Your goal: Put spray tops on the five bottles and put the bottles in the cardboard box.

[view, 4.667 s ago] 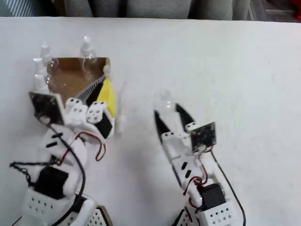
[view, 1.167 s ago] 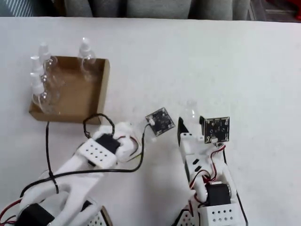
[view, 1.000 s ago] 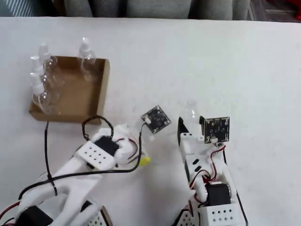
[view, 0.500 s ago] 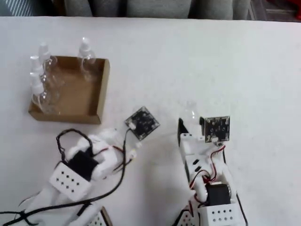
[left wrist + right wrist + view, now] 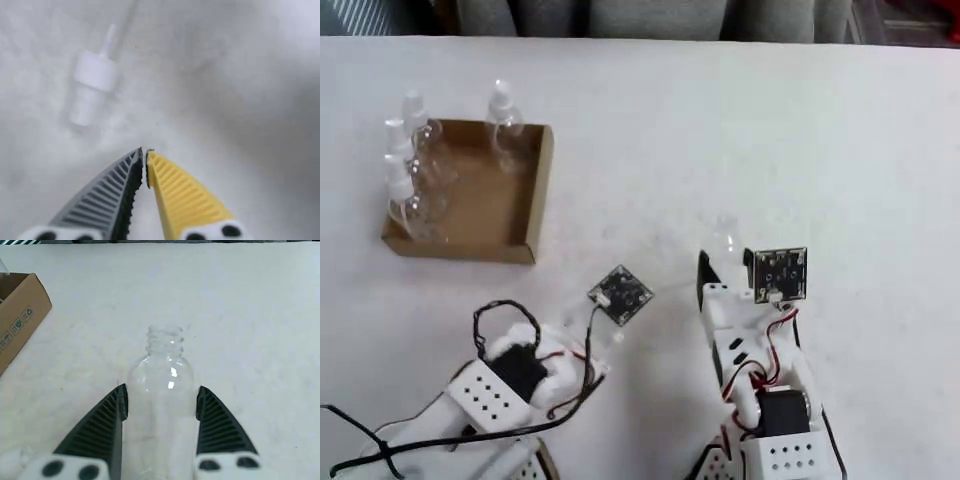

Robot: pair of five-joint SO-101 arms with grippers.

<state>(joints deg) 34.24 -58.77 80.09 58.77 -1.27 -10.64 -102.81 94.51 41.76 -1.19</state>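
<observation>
An uncapped clear bottle [image 5: 161, 367] stands upright on the table, and my right gripper [image 5: 161, 390] is shut on its body; its threaded neck is bare. From above, this bottle [image 5: 723, 238] shows just beyond the right gripper [image 5: 724, 264]. A white spray top [image 5: 92, 87] with its thin tube lies flat on the table, a short way ahead of my left gripper [image 5: 145, 150], which is shut with nothing in it. The cardboard box [image 5: 525, 195] at the left holds several capped bottles [image 5: 402, 190].
The left arm's wrist camera board [image 5: 620, 295] hangs over the table between the box and the right arm. A corner of the box [image 5: 20, 315] shows far off beside the held bottle. The white table stretches bare beyond the bottle and to the right.
The left arm has pulled back from the box toward the near edge, and its camera board has swung lower. The right arm and its bottle have kept still over the last second.
</observation>
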